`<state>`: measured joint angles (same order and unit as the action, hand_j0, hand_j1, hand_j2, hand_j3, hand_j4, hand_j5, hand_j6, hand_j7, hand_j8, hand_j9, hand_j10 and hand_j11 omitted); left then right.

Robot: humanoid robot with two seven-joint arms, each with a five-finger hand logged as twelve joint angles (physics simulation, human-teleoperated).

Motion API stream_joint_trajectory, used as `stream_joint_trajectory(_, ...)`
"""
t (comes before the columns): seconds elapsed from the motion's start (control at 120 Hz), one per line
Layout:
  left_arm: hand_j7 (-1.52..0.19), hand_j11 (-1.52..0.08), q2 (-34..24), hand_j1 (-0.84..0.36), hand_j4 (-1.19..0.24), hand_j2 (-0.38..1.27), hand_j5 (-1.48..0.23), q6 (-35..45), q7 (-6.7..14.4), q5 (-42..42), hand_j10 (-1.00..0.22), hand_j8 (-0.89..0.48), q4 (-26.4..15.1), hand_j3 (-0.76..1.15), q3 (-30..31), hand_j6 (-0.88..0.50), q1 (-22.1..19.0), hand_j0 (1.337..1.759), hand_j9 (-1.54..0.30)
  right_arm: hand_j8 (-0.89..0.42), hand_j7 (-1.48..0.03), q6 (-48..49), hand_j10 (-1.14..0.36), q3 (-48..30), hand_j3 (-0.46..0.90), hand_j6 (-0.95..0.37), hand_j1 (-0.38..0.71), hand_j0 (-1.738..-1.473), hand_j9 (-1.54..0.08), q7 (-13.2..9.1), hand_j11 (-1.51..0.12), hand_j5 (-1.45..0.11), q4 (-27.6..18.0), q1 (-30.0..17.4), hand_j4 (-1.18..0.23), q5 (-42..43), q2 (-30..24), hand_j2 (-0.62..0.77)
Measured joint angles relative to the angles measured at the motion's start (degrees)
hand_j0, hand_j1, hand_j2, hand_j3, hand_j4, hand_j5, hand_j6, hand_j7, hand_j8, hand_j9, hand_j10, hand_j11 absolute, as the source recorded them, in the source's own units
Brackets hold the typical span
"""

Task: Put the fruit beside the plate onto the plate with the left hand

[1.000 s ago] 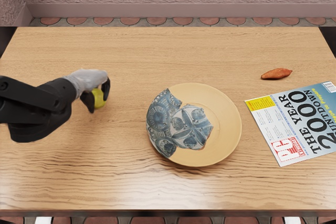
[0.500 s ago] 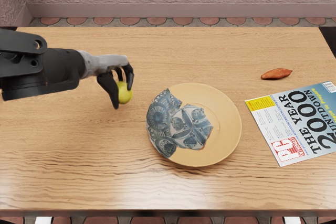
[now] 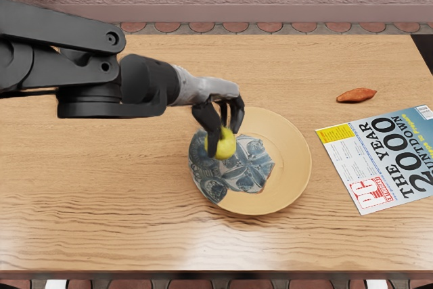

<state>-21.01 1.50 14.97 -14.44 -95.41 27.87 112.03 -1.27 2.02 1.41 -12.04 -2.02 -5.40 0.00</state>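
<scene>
Yellow fruit [image 3: 225, 145], small and round, gripped from above by the dark curled fingers [image 3: 209, 125] of the left hand [image 3: 218, 112], held over the blue-patterned left part of the plate [image 3: 292, 160]; whether it touches the plate cannot be told. Tan round plate lies on a wooden table [image 3: 101, 187], with the left arm reaching in from the plate's left. Right of the plate and apart from it: one magazine [image 3: 382, 157]; farther back on that same side, one orange-red oblong item [image 3: 356, 95].
</scene>
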Motion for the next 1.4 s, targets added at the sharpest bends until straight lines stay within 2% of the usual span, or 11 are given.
stream_joint_trajectory(0.033, -1.13, -1.13, 0.56, -0.53, -0.83, 0.97, -1.17, 0.47, 0.0, 0.12, -0.83, -0.43, 0.35, 0.0, -0.28, -0.5, -0.01, 1.653, -1.13, -0.03, -0.04, 0.0, -0.03, 0.0, 0.0, -0.03, -0.31, -1.658, -0.04, 0.0, -0.04, -0.04, 0.0, 0.0, -0.03, -0.01, 0.0, -0.01)
stream_joint_trajectory(0.108, -0.88, -0.88, 0.63, -0.35, -0.65, 0.68, -0.91, 1.05, 0.01, 1.8, -0.65, -0.37, 1.14, 0.0, -1.12, -0.42, -0.06, 1.654, -0.88, -0.03, -0.04, 0.01, -0.03, 0.0, 0.0, -0.03, -0.31, -1.658, -0.04, 0.0, -0.04, -0.04, 0.0, 0.0, -0.03, 0.0, 0.0, -0.01)
stream_joint_trajectory(0.192, -0.69, -0.69, 0.42, -0.21, -0.51, 0.47, -0.71, 1.28, -0.01, 2.86, -0.51, -0.33, 1.56, 0.0, -1.62, -0.36, -0.06, 1.656, -0.69, -0.03, -0.04, 0.01, -0.03, 0.0, 0.0, -0.03, -0.31, -1.658, -0.04, 0.0, -0.04, -0.04, 0.0, 0.01, -0.03, 0.0, 0.0, -0.01)
stream_joint_trajectory(0.317, -0.52, -0.52, -4.13, -0.09, -0.39, 0.28, -0.53, 0.22, -0.01, 3.94, -0.39, -0.29, 1.81, 0.0, -3.65, -0.31, -1.1, 1.657, -0.52, -0.03, -0.04, 0.01, -0.03, 0.0, 0.0, -0.03, -0.31, -1.658, -0.04, 0.0, -0.04, -0.04, 0.0, 0.0, -0.03, 0.01, 0.0, -0.01)
stream_joint_trajectory(0.408, -0.44, -0.44, -10.52, -0.04, -0.33, 0.19, -0.45, -6.62, 0.01, 5.64, -0.33, -0.27, 2.69, 0.0, -7.94, -0.28, -6.09, 1.657, -0.44, -0.03, -0.04, 0.02, -0.03, 0.0, 0.0, -0.03, -0.31, -1.658, -0.04, 0.0, -0.04, -0.04, 0.0, 0.0, -0.03, 0.01, 0.0, -0.01)
stream_joint_trajectory(0.475, -0.41, -0.41, -14.71, -0.01, -0.31, 0.15, -0.41, -13.98, -0.01, 9.1, -0.31, -0.26, 4.42, 0.0, -10.88, -0.27, -9.22, 1.657, -0.41, -0.03, -0.04, 0.03, -0.03, 0.0, 0.0, -0.03, -0.31, -1.658, -0.04, 0.0, -0.04, -0.04, 0.0, 0.0, -0.03, 0.01, 0.0, -0.01)
stream_joint_trajectory(0.558, -0.38, -0.38, -15.56, 0.01, -0.29, 0.12, -0.38, -21.6, -0.02, 11.53, -0.29, -0.26, 6.88, 0.0, -16.63, -0.26, -18.02, 1.658, -0.38, -0.03, -0.04, 0.02, -0.03, 0.0, 0.0, -0.03, -0.31, -1.658, -0.04, 0.0, -0.04, -0.04, 0.0, 0.0, -0.03, 0.0, 0.0, -0.01)
stream_joint_trajectory(0.667, -0.35, -0.35, -17.24, 0.03, -0.27, 0.09, -0.35, -30.36, -0.01, 15.94, -0.27, -0.25, 10.7, 0.0, -22.17, -0.25, -22.74, 1.658, -0.35, -0.03, -0.04, 0.02, -0.03, 0.0, 0.0, -0.03, -0.31, -1.658, -0.04, 0.0, -0.04, -0.04, 0.0, 0.0, -0.03, 0.0, 0.0, -0.01)
stream_joint_trajectory(0.925, -0.32, -0.32, -28.87, 0.05, -0.25, 0.06, -0.32, -36.0, 0.08, 22.14, -0.25, -0.24, 15.37, 0.0, -29.88, -0.24, -34.92, 1.658, -0.32, -0.03, -0.04, 0.0, -0.03, 0.0, 0.0, -0.03, -0.31, -1.658, -0.04, 0.0, -0.04, -0.04, 0.0, 0.0, -0.03, -0.02, 0.0, -0.01)
stream_joint_trajectory(1.167, -0.32, -0.32, -33.35, 0.06, -0.24, 0.05, -0.32, -36.47, 0.14, 26.18, -0.24, -0.24, 22.23, 0.0, -32.41, -0.24, -41.24, 1.658, -0.32, -0.03, -0.04, -0.01, -0.03, 0.0, 0.0, -0.03, -0.31, -1.658, -0.04, 0.0, -0.04, -0.04, 0.0, 0.0, -0.03, 0.0, 0.0, -0.01)
stream_joint_trajectory(1.4, -0.31, -0.31, -34.34, 0.06, -0.24, 0.05, -0.31, -36.52, 0.15, 27.58, -0.24, -0.24, 28.45, 0.0, -32.64, -0.24, -43.48, 1.658, -0.31, -0.03, -0.04, 0.0, -0.03, 0.0, 0.0, -0.03, -0.31, -1.658, -0.04, 0.0, -0.04, -0.04, 0.0, 0.0, -0.03, 0.0, 0.0, -0.01)
